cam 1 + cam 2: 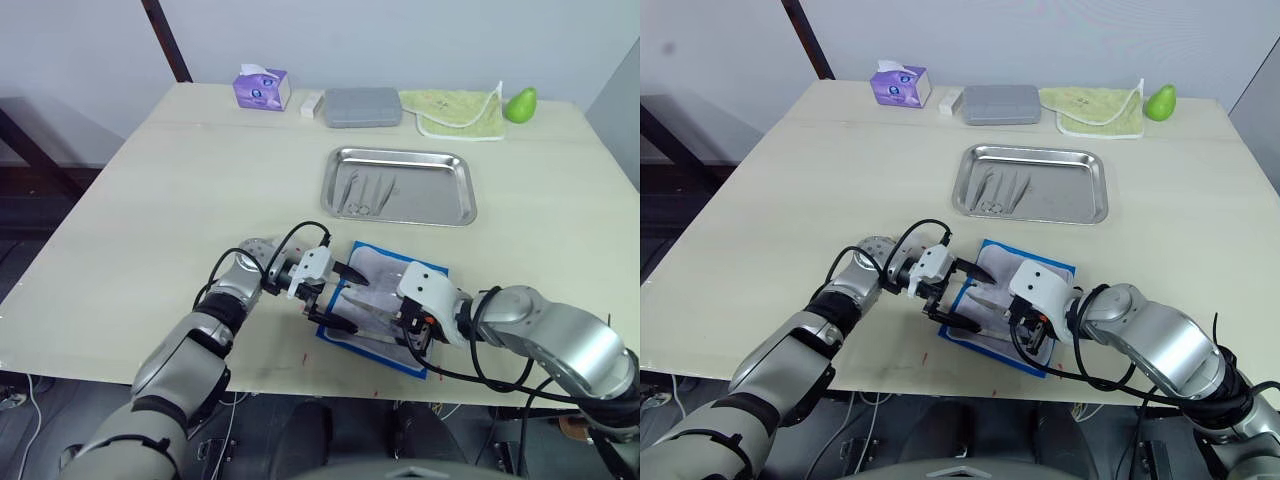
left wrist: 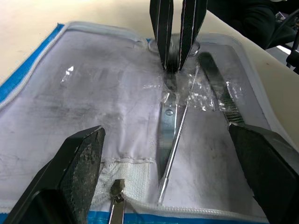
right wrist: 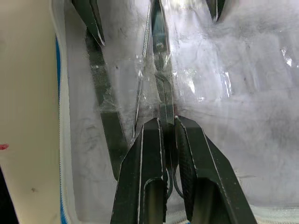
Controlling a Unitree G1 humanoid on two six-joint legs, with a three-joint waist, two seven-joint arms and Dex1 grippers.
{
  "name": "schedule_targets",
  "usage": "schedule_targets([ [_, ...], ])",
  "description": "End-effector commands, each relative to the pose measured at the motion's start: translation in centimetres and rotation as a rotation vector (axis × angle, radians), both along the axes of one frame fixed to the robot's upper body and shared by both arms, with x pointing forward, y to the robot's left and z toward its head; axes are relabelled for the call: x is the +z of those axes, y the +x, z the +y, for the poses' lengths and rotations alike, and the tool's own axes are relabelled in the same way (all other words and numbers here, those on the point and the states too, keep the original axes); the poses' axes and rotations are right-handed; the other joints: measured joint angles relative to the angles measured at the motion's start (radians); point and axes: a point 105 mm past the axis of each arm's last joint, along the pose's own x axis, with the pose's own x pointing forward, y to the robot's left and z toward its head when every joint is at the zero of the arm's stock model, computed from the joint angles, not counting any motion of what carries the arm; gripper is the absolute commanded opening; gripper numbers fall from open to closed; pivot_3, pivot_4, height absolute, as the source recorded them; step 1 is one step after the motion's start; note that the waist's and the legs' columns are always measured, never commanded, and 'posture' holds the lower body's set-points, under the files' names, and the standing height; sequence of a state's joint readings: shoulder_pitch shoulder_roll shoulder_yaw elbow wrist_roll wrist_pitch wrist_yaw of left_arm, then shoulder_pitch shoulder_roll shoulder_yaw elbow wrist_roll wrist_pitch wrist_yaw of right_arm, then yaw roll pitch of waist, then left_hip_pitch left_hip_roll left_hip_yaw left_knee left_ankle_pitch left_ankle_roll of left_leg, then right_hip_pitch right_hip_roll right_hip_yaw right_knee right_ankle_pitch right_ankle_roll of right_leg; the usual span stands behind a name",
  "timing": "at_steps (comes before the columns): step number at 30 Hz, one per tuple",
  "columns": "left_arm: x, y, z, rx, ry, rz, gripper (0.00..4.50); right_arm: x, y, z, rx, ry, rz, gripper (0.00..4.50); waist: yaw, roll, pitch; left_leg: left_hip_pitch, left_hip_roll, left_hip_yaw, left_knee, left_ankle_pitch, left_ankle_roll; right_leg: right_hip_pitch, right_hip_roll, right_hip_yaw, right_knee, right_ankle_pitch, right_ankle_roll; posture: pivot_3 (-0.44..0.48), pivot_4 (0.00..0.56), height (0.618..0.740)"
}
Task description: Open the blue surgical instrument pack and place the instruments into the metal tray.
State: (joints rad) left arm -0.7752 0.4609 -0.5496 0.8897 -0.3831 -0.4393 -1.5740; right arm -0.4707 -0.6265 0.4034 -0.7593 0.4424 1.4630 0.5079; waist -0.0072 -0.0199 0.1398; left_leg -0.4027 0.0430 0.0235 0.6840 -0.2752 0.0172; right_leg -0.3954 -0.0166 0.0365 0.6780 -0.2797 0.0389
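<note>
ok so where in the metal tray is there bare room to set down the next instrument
The metal tray is bare across its middle and robot's-right side, bordered by the rim. Its left part is crowded with instruments already laid there. The open blue pack is busy with both grippers.

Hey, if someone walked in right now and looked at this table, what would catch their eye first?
Probably both grippers meeting over the opened blue surgical instrument pack at the table's near edge: the right gripper pinches a silver instrument on the pale lining, while the left gripper stands open around it. Farther back, the metal tray already holds several instruments.
</note>
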Motion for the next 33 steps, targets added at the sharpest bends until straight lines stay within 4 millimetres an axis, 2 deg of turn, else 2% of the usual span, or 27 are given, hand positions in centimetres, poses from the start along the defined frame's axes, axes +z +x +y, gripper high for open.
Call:
schedule_targets([
  [1,-2.2,-1.4,0.5,-0.055,0.09,0.059,4.5,2.1,0.2,0.5,0.022,0.031,-0.079,0.12,-0.001,0.0,0.0,0.0,0.0,0.0,0.0,0.0,0.0,0.0,0.0,0.0,0.0,0.0,0.0,0.0,0.15,0.736],
  [18,-2.6,-1.4,0.4,-0.057,0.109,0.059,4.5,2.9,0.1,0.1,0.051,-0.021,-0.094,0.12,0.003,0.001,0.0,-0.005,-0.001,-0.004,0.0,0.0,0.0,-0.001,-0.002,-0.005,-0.001,0.0,0.0,0.0,0.15,0.736],
  [33,-2.8,-1.3,0.4,-0.053,0.118,0.058,4.5,3.0,-1.1,-3.8,0.011,-0.106,-0.084,0.12,0.008,0.001,0.001,-0.007,-0.002,-0.007,0.001,0.0,0.001,-0.002,-0.003,-0.008,-0.001,0.0,0.0,0.0,0.15,0.736],
])
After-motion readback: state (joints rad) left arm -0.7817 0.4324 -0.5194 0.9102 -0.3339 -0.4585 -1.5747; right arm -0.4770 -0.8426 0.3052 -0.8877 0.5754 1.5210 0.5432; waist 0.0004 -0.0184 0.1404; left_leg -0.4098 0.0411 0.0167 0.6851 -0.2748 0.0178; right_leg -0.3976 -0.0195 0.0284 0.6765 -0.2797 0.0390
